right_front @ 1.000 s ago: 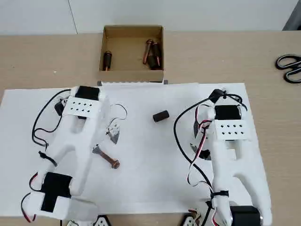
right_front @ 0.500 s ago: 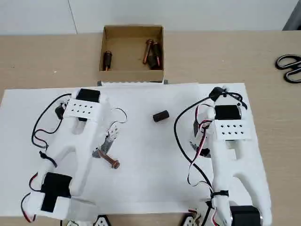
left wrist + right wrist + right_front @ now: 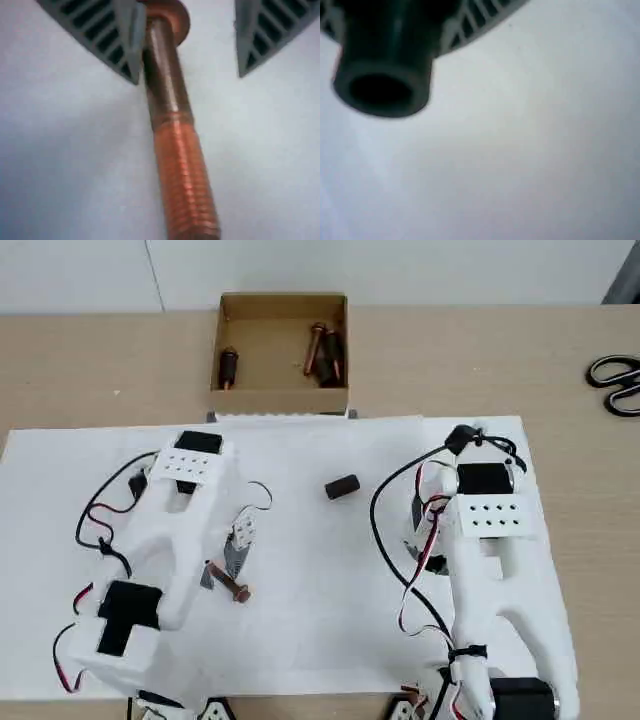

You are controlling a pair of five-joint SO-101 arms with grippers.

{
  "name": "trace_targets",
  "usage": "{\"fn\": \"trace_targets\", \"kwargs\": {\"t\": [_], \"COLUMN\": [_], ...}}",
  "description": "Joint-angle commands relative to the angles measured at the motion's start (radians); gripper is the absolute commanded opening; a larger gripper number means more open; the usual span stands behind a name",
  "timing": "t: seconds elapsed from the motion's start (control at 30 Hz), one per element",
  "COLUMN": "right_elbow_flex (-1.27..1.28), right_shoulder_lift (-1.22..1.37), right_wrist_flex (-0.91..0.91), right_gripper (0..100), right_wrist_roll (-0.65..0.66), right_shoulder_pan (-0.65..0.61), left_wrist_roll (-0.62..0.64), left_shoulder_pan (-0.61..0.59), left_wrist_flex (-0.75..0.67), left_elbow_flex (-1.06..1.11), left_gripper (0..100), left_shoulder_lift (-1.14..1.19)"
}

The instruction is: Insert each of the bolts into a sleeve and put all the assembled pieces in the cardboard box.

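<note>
A copper bolt (image 3: 233, 585) lies on the white paper near the front left. My left gripper (image 3: 222, 562) is down over it and open. In the left wrist view the bolt (image 3: 172, 130) lies between the two fingers, its head close against one fingertip (image 3: 127, 60). My right gripper (image 3: 395, 22) is shut on a black sleeve (image 3: 382, 75), whose open bore faces the camera, just above the paper. In the high view that gripper (image 3: 424, 540) sits mostly under its arm. A second black sleeve (image 3: 342, 486) lies loose mid-paper.
The cardboard box (image 3: 282, 395) stands at the back centre and holds several assembled pieces (image 3: 325, 352). Scissors (image 3: 615, 385) lie at the table's right edge. The white paper (image 3: 330, 620) covers the work area between the arms.
My left arm has shifted a little to the right and its gripper has come down so its fingers straddle the bolt. The right arm has stayed still with the sleeve.
</note>
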Motion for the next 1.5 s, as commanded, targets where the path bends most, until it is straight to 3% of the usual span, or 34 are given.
{"fn": "trace_targets", "kwargs": {"t": [0.0,0.23,0.4,0.73,0.97,1.2,1.47], "right_elbow_flex": [-0.005,-0.005,-0.005,-0.005,-0.005,-0.003,-0.003], "right_shoulder_lift": [-0.035,-0.035,-0.035,-0.035,-0.035,-0.035,-0.028], "right_wrist_flex": [-0.005,-0.002,-0.002,-0.002,-0.001,-0.002,-0.004], "right_gripper": [0.2,0.2,0.3,0.3,0.3,0.3,0.3], "right_wrist_roll": [-0.011,-0.009,-0.009,-0.008,-0.011,-0.012,-0.012], "right_shoulder_pan": [0.005,0.005,0.005,0.005,0.005,0.005,0.005], "left_wrist_roll": [-0.006,-0.003,-0.003,0.008,0.14,0.299,0.578], "left_shoulder_pan": [0.006,0.009,0.006,0.005,-0.061,-0.135,-0.138], "left_wrist_flex": [-0.003,-0.058,-0.095,-0.038,0.003,-0.074,-0.236], "left_elbow_flex": [0.002,0.001,-0.001,-0.067,-0.262,-0.314,-0.312], "left_gripper": [12,12,0,1,1,1,1], "left_shoulder_lift": [0.026,0.12,0.129,0.117,-0.026,-0.115,-0.115]}}
